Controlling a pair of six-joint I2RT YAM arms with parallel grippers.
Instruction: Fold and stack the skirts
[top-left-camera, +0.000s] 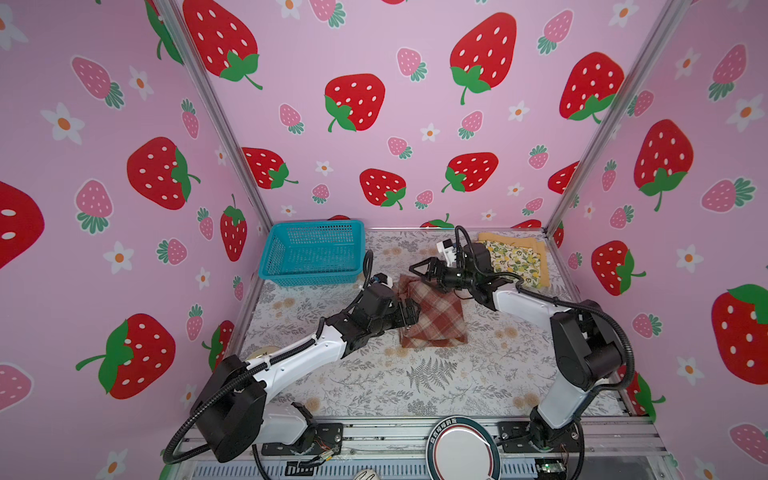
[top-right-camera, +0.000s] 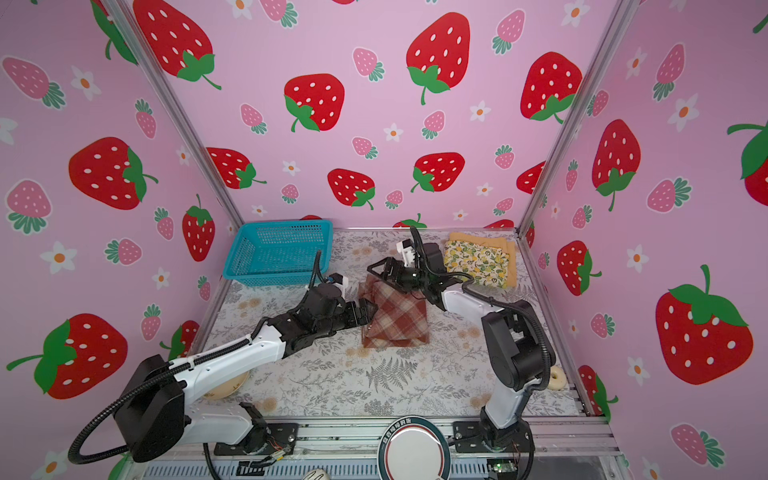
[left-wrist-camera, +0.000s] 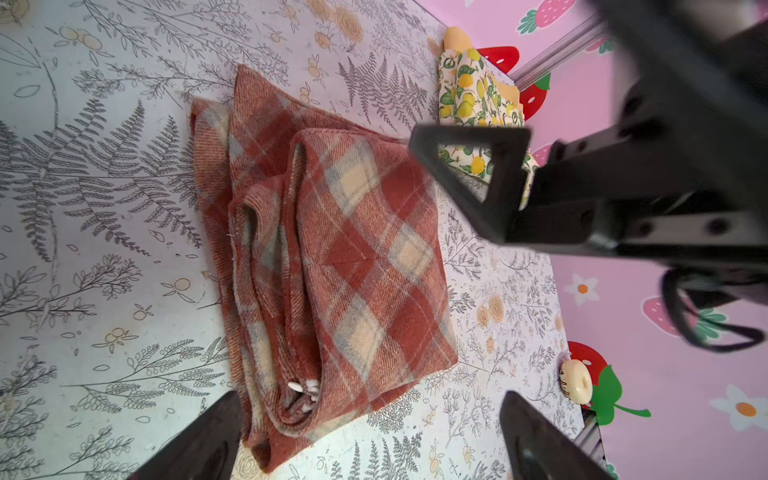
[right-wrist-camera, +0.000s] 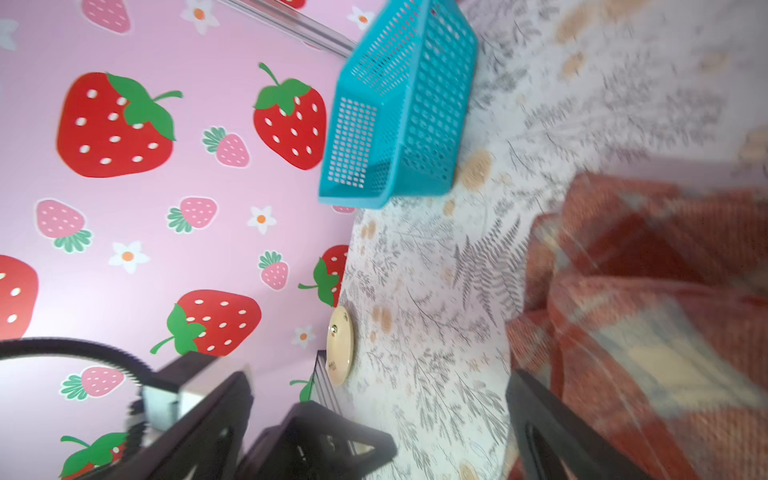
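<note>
The red-brown and cream plaid skirt (top-left-camera: 434, 316) (top-right-camera: 395, 318) lies folded on the table's middle, its layered edges showing in the left wrist view (left-wrist-camera: 332, 257). At the far right corner the lemon-print skirt (top-left-camera: 517, 262) (left-wrist-camera: 469, 91) lies folded on the mustard-yellow skirt (top-left-camera: 498, 237) (top-right-camera: 469, 237). My left gripper (top-left-camera: 409, 311) (left-wrist-camera: 370, 419) is well above the plaid skirt's left edge, open and empty. My right gripper (top-left-camera: 419, 270) (right-wrist-camera: 380, 399) hangs open high over the plaid skirt's far edge, holding nothing.
A teal mesh basket (top-left-camera: 311, 253) (right-wrist-camera: 399, 112) stands at the far left. A cream disc (top-right-camera: 224, 388) lies near the front left edge under my left arm. A cream ring (top-right-camera: 557, 378) sits at the right edge. Strawberry-print walls enclose three sides.
</note>
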